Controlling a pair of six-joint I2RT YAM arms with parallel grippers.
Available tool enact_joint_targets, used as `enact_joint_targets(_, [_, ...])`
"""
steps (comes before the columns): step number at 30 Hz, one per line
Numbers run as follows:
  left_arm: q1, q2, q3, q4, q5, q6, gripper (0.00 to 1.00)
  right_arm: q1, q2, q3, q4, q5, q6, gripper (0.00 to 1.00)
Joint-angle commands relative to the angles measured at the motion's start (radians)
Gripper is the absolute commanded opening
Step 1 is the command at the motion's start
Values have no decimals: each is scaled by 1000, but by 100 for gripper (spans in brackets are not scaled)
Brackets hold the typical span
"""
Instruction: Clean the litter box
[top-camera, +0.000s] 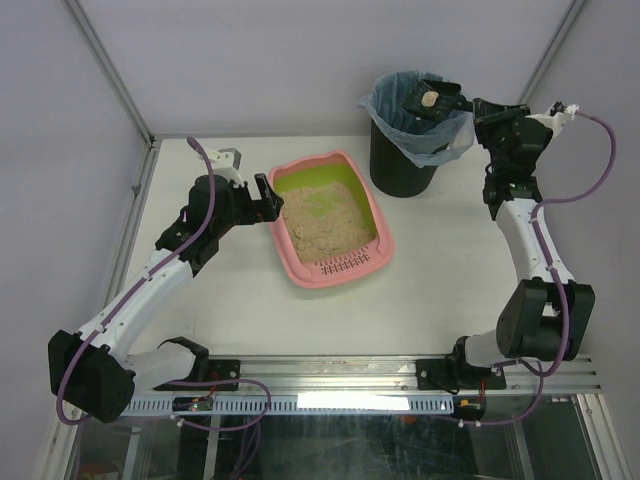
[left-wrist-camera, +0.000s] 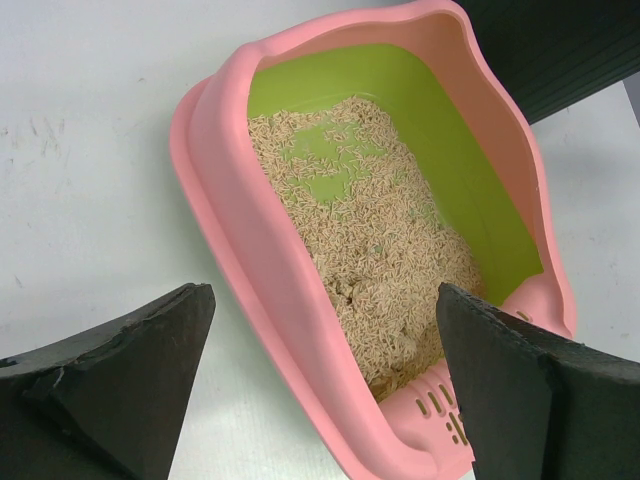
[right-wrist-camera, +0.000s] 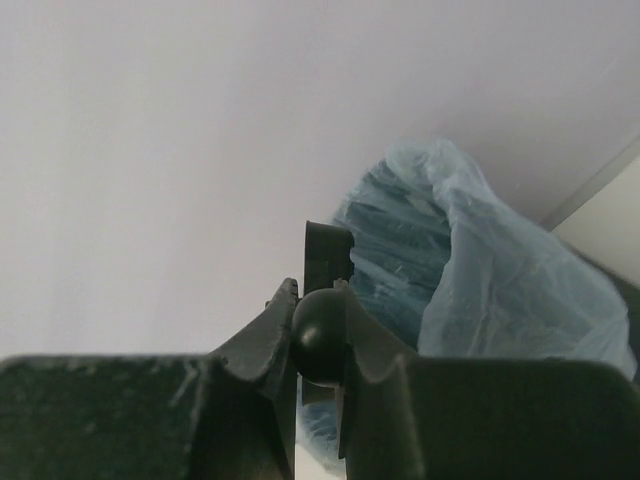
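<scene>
The litter box (top-camera: 330, 265) is a pink tray with a green lining, beige litter and a slotted grille at its near end; the left wrist view shows the litter box (left-wrist-camera: 260, 270) close up. My left gripper (top-camera: 268, 197) stands open at the tray's left rim, and this left gripper (left-wrist-camera: 322, 295) hovers well above the table. My right gripper (top-camera: 470, 105) is shut on the handle of a black scoop (top-camera: 432, 100), which carries a beige clump over the bin. Up close, the right gripper (right-wrist-camera: 318, 300) pinches the scoop's round handle end (right-wrist-camera: 320, 335).
A black bin with a blue bag (top-camera: 410, 130) stands at the back right, just behind the tray; the bag (right-wrist-camera: 480, 270) fills part of the right wrist view. Grey walls close in the table on the left and at the back.
</scene>
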Motion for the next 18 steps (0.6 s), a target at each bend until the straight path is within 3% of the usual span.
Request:
enact_joint_targets(1, [11, -37, 4, 42, 0, -4, 99, -16, 30, 69, 180, -80, -267, 0])
enact_joint_targets(11, [10, -39, 3, 43, 5, -3, 99, -20, 133, 70, 460, -343, -640, 0])
enact_joint_targets(18, [11, -20, 3, 43, 13, -2, 99, -21, 165, 154, 439, -502, -781, 0])
